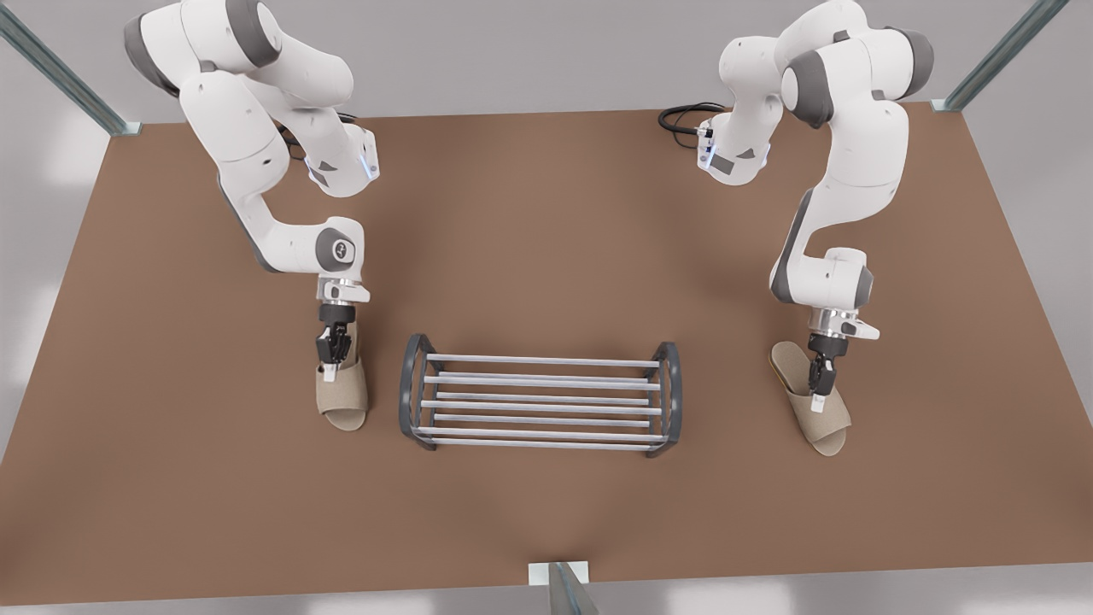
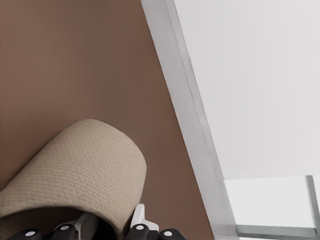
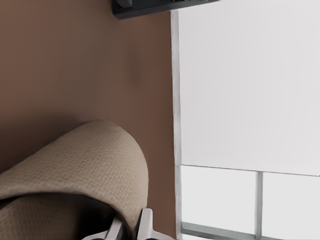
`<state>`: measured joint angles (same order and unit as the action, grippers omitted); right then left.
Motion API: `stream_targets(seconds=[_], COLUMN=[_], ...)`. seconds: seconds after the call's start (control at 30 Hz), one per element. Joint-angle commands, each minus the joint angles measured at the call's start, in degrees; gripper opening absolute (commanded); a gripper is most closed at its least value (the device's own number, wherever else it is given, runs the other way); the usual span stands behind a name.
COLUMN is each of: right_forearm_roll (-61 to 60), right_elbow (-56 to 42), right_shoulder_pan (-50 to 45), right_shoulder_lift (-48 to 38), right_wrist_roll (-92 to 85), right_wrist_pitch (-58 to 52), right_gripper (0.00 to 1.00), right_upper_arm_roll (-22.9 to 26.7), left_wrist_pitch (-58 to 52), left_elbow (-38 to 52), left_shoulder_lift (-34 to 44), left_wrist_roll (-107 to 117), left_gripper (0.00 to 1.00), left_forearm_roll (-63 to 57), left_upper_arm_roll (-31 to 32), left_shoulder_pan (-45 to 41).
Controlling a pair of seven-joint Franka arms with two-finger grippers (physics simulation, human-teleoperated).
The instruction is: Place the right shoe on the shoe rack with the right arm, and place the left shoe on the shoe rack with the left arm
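Observation:
The shoe rack, silver rods between dark arched ends, stands in the middle of the brown table. On the front view's left lies the right shoe, a beige slipper with its toe toward the table's near edge. My right gripper points down and is shut on the edge of its upper band. On the front view's right lies the left shoe, angled outward. My left gripper is open, with its fingers either side of the band. Both slippers rest on the table.
The table has open room behind and in front of the rack. Metal posts stand at the near edge and far corners. A dark grey bar shows at the edge of the right wrist view.

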<state>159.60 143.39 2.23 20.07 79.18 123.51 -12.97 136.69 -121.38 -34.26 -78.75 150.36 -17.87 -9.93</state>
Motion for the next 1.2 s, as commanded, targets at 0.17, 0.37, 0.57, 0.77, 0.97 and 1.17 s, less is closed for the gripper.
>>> stream_targets(seconds=[0.17,0.37,0.57,0.77,0.97,1.17], right_forearm_roll=[0.2,-0.1,-8.9,-21.1,-26.0,-25.8], right_elbow=[0.0,-5.9,-20.9,-33.0,-40.9,-40.6], right_shoulder_pan=[0.1,0.4,-1.7,-7.5,-11.2,-12.9], right_shoulder_lift=[-8.2,-22.2,-23.4,-13.5,-3.7,3.0], right_wrist_roll=[-2.1,-0.5,0.1,-0.3,-0.3,-2.1], right_wrist_pitch=[7.5,26.3,44.5,44.2,41.4,33.3], right_gripper=[0.21,0.21,0.21,0.21,0.21,0.21], right_upper_arm_roll=[0.0,-0.2,-2.7,-6.2,-5.8,-4.0], left_wrist_pitch=[0.3,2.4,15.2,58.8,63.6,63.6], left_elbow=[-0.1,-0.2,-0.8,18.2,21.7,21.8], left_shoulder_lift=[0.7,3.1,14.0,19.8,28.1,30.9], left_wrist_roll=[0.1,-2.4,-3.0,-2.2,5.6,8.4], left_gripper=[0.3,0.26,0.28,0.29,0.24,0.24], left_forearm_roll=[-0.2,-0.4,-2.0,-1.2,0.1,0.5], left_upper_arm_roll=[-0.1,-0.2,2.7,29.0,33.0,32.7], left_shoulder_pan=[-0.2,-0.3,-1.9,-1.8,-1.8,-1.8])
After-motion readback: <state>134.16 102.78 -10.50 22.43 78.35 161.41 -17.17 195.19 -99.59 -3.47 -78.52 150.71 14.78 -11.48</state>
